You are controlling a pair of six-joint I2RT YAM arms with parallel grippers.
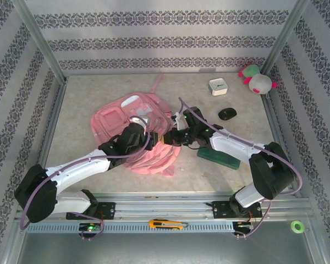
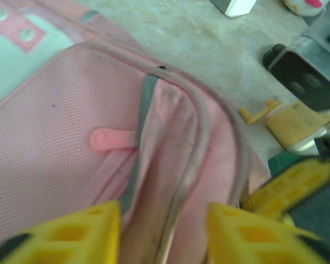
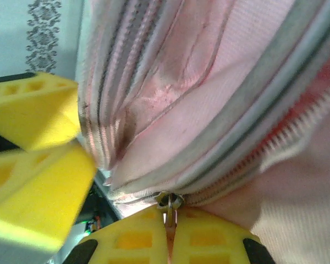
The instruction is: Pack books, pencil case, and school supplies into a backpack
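Table (image 1: 88, 165): the backpack (image 1: 113, 124) lies flat mid-table, long axis running roughly 11 to 5 o'clock, with the white patches at the 11 end. The left arm reaches in over its 8 o'clock side, the right over its 3 o'clock side.

Right gripper (image 1: 174, 137) is at the backpack's 3 o'clock edge. On the right wrist camera its fingers (image 3: 209, 242) are pressed together on the small metal zip pull (image 3: 169, 202). The zip track runs from there toward 2 o'clock across the pink fabric (image 3: 220, 82).

Left gripper (image 1: 147, 132) sits just at 9 o'clock of the right one, over the backpack's middle. On the left wrist camera it (image 2: 164, 220) is about half open, straddling the fabric ridge and clamping nothing I can see. The pink zip tab (image 2: 107, 139) lies at its 11 o'clock.

So the right arm has the zip. My guess is the coming pull goes along the track, with the left arm nearest to pin the fabric.

A dark green flat item (image 1: 217, 157), book or case, can't tell, waits at 4 o'clock of the backpack, just beside it.
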